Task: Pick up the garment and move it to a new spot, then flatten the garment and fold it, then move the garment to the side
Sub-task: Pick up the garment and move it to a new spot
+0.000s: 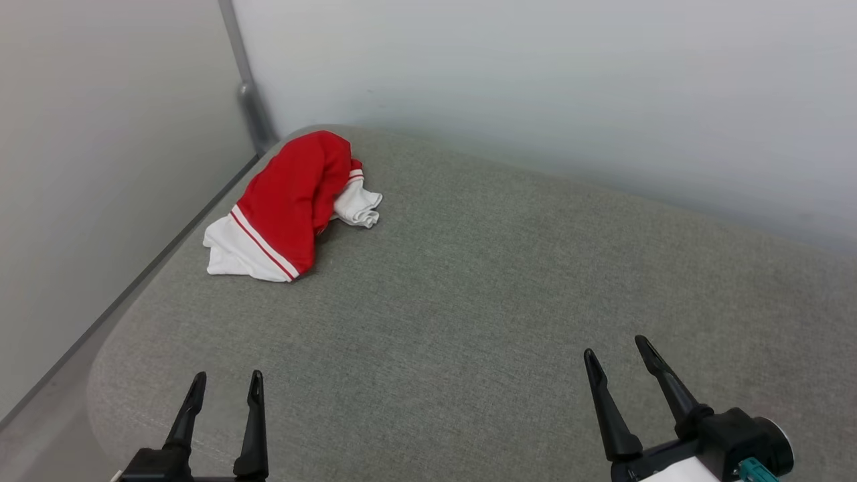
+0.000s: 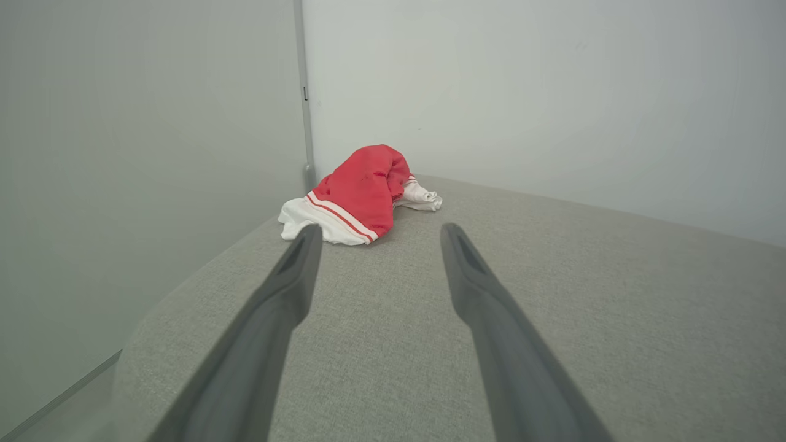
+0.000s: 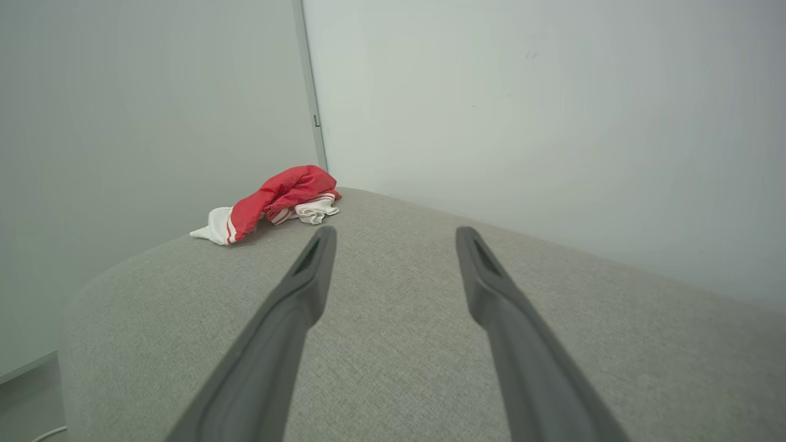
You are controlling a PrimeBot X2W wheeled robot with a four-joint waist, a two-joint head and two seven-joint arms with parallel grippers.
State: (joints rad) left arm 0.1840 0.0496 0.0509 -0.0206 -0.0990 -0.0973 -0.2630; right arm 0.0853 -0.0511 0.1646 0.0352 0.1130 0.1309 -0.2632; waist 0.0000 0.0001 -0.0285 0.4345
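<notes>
Grey woven cloth covers the cushion under me, and it runs from my wrists out to a rounded far corner. Closest in, my left claw is held level well above the near left part with its two fingers spread apart and nothing between them. My right claw sits over the near right part, fingers just as wide apart and just as bare. Beyond both lies a long bare stretch of cloth.

Farther out, well apart from either claw, the shirt lies in a crumpled heap at the far left, near the cushion's left edge and close to the corner. Red fabric humps over the top, one white sleeve with striped trim spills toward me, and another white bunch sticks out on its right side. Behind it stand two pale walls that meet at a grey post.

The heap being so close to the edge worries me. A clumsy reach from the right could shove it off the left side into the gap by the wall. I judge that pinching only the loose sleeve would let the thin fabric slide or trail as I lift. My fingertips might also catch the woven cover.

No brand, label or writing can be read anywhere.
</notes>
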